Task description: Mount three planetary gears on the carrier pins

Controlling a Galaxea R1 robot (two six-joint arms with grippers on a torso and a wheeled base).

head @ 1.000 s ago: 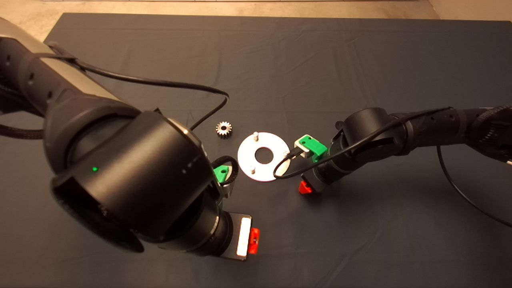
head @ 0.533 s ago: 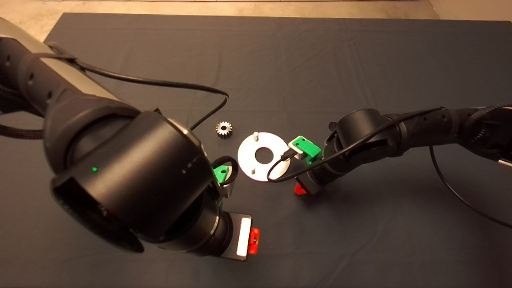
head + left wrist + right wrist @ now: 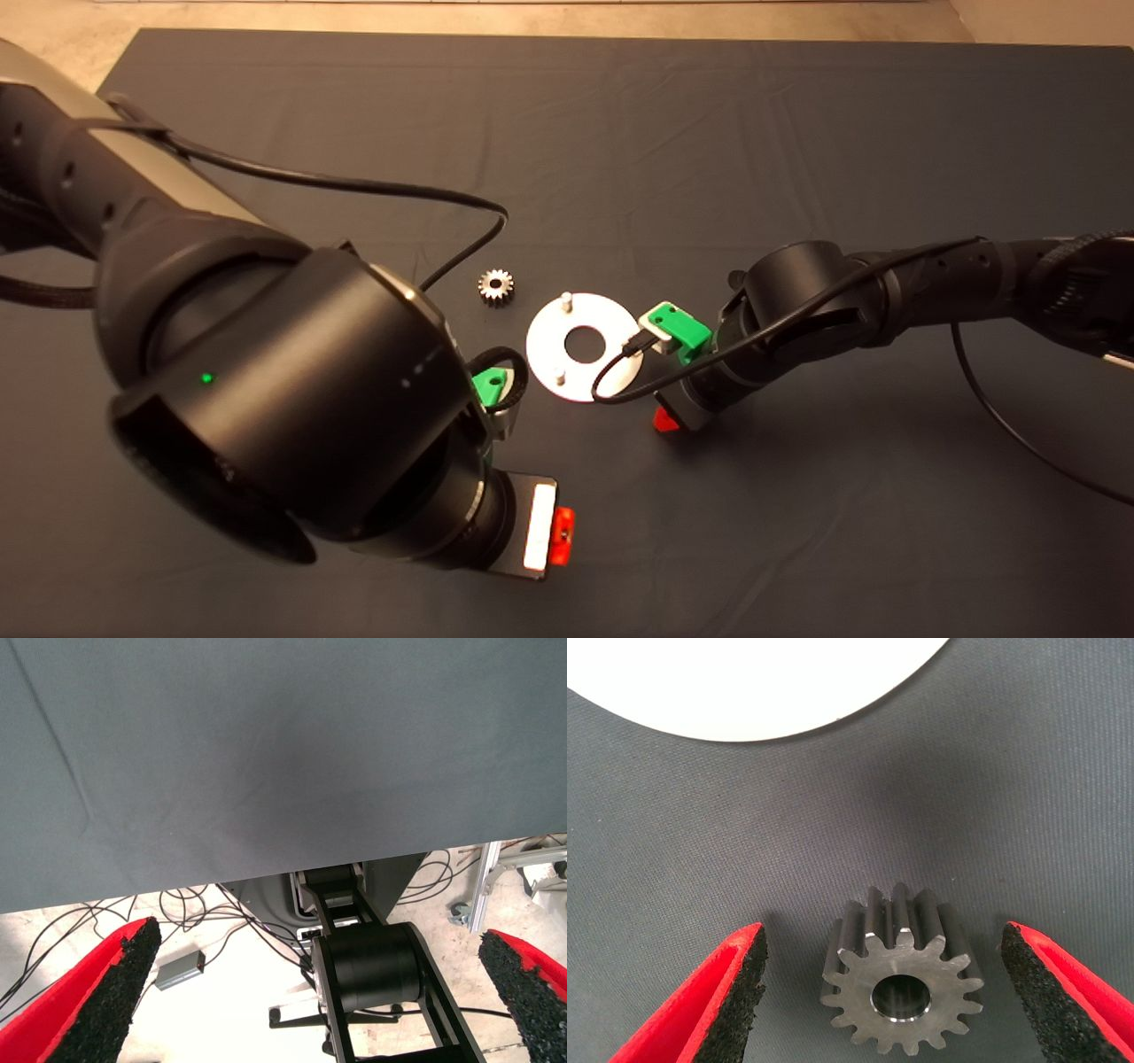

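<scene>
Dark mat (image 3: 673,133) on pale floor (image 3: 230,1010) strewn with cables (image 3: 62,935).

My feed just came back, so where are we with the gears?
No gear is visibly on a pin: two carrier pins on the disc stand bare, the third is hidden by the right arm. The right end effector is open astride a gear lying on the mat. Another gear waits beside the disc. The left end effector is open and empty. Every installation appears left.

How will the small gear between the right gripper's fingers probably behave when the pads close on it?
The gear looks like solid metal, so probably rigid and heavy for its size. It lies flat on the mat, so rolling seems unlikely. Between the open right gripper pads, its teeth may give the rough black pads some bite.
</scene>
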